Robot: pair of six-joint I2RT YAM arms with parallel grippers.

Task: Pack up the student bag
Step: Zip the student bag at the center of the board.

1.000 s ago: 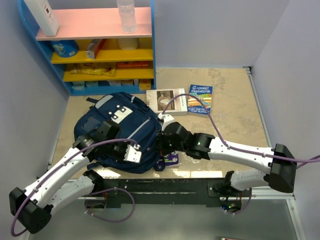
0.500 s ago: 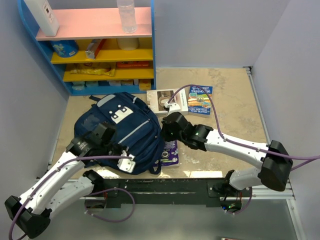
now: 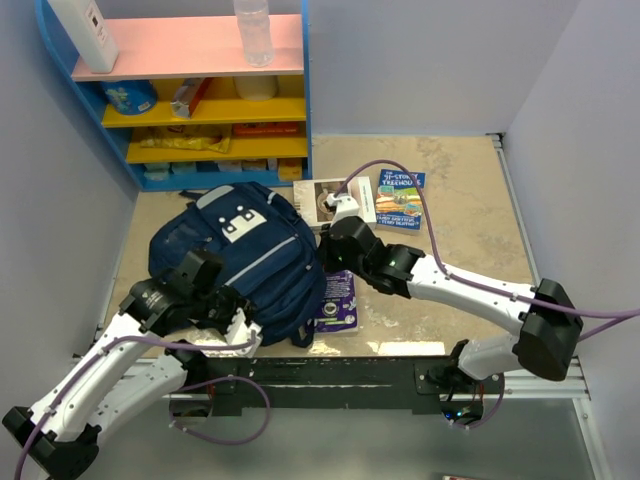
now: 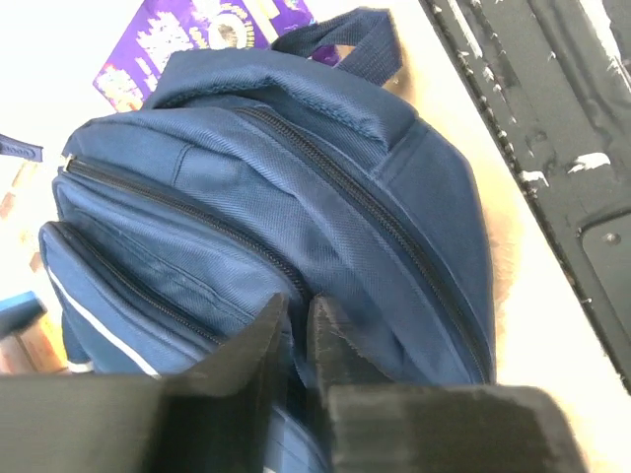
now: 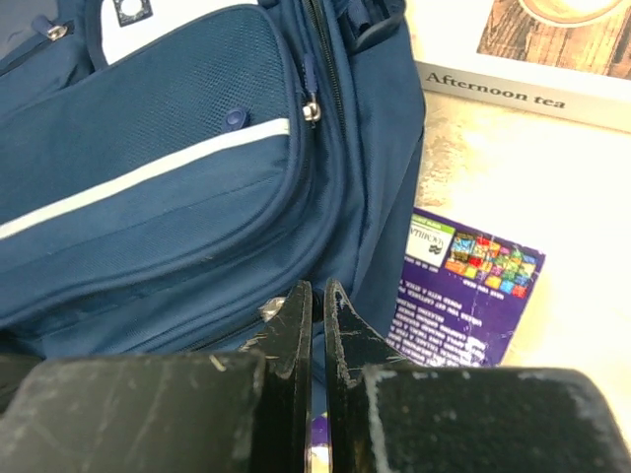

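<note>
The student bag (image 3: pixel 240 250) is a navy backpack with grey stripes, lying flat on the table with its white patch at the far end. My left gripper (image 3: pixel 243 320) is at its near edge. In the left wrist view the left gripper (image 4: pixel 296 315) has its jaws a narrow gap apart over a zipper seam of the bag (image 4: pixel 296 177), with blue fabric between them; whether it grips does not show. My right gripper (image 3: pixel 328 258) is at the bag's right side. In the right wrist view the right gripper (image 5: pixel 317 291) is shut against the bag (image 5: pixel 177 177), and a small silver metal piece (image 5: pixel 268 310) shows beside its tip.
A purple booklet (image 3: pixel 335 300) lies beside the bag's right edge, partly under it. Two books, "Afternoon tea" (image 3: pixel 335 198) and a blue Treehouse book (image 3: pixel 400 200), lie further back. A blue shelf unit (image 3: pixel 200 100) with a water bottle (image 3: pixel 253 30) stands at the far left. A black rail (image 3: pixel 330 370) runs along the near edge.
My left gripper drew back towards the near left and its jaws parted slightly. My right gripper slid away along the bag's right side, uncovering more of the purple booklet.
</note>
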